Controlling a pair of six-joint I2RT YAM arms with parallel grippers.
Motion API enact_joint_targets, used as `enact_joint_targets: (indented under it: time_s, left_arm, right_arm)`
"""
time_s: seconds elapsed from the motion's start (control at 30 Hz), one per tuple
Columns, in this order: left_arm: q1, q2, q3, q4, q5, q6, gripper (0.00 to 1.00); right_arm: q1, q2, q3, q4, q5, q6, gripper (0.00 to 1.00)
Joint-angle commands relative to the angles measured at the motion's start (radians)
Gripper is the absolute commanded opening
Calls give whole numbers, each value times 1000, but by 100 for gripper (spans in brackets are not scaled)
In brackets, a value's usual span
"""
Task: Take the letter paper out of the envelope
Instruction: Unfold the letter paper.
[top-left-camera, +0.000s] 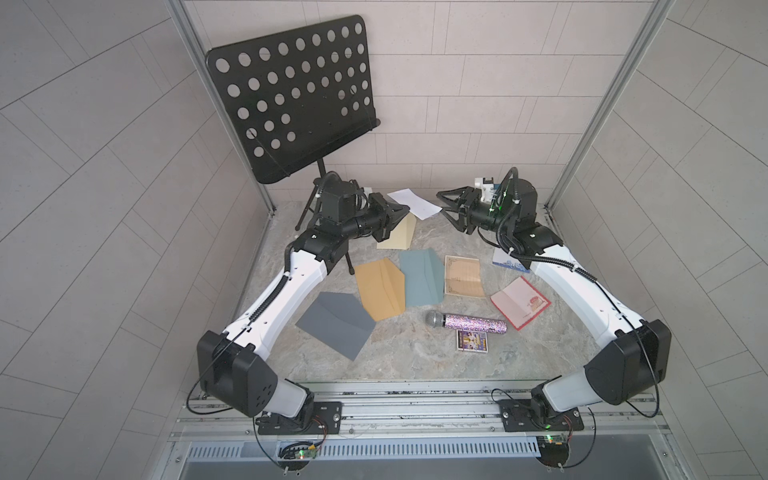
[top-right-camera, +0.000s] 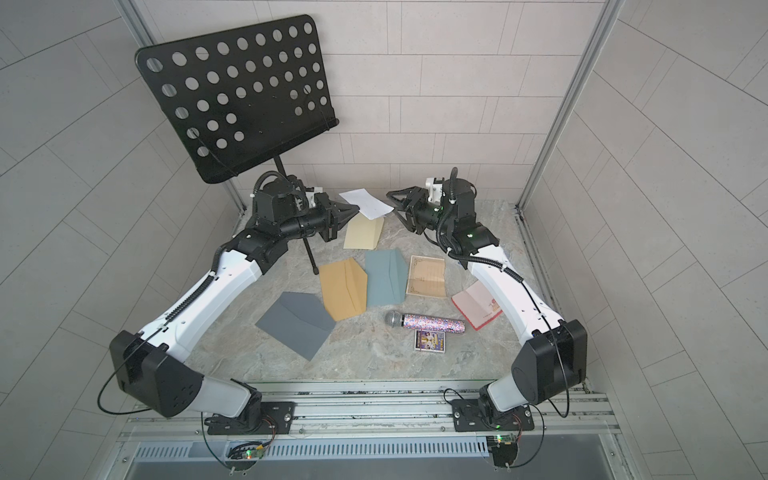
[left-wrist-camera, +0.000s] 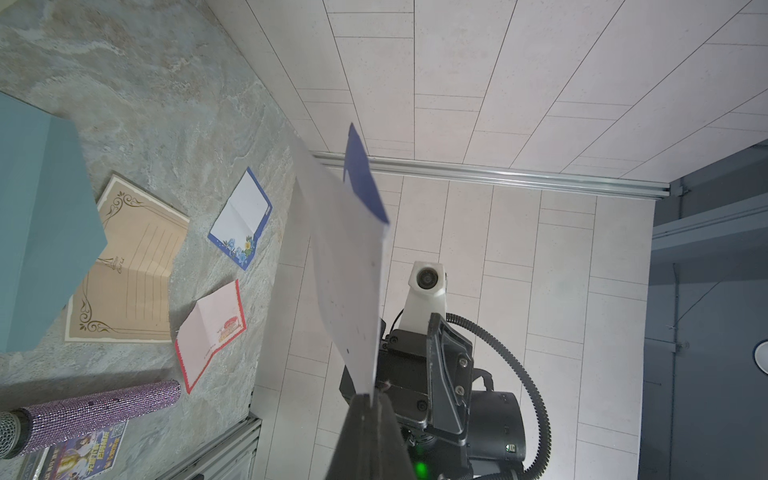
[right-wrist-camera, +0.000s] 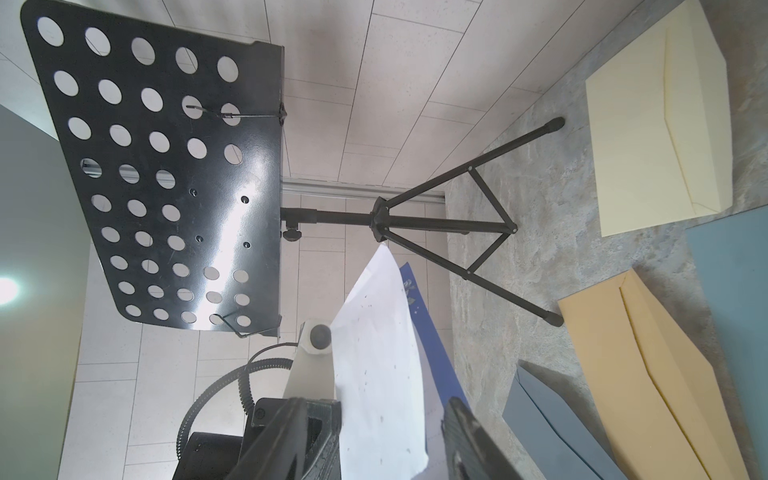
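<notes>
Right wrist, letter paper (right-wrist-camera: 378, 332) inside spread right pincer (right-wrist-camera: 376, 403)

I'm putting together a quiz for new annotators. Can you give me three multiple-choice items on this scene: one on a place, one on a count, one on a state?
1. The microphone is:
A) held up in the air
B) lying on the table beside a small printed card
C) standing upright

2. How many envelopes lie flat on the table?
A) two
B) three
C) four

3. The left end effector is:
A) shut on the white letter paper, held above the table
B) open and empty
C) resting on the table

Answers:
1 B: in both top views it lies on its side, next to the card.
2 C: the cream envelope, orange envelope, teal envelope and grey envelope lie there.
3 A: the left wrist view shows the jaws pinched on the letter paper's edge.
</notes>
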Motion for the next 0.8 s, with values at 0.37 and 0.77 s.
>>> enact_joint_targets:
  time_s: [0.37,0.77]
  left_arm:
    - [-25,20,36,60,-6,-10,0]
    - [-43,36,44,72,-14,-9,0]
  right_arm:
    - [44,6,-7,78,-25,78,53]
    - [81,19,-1,92,-16,99,48]
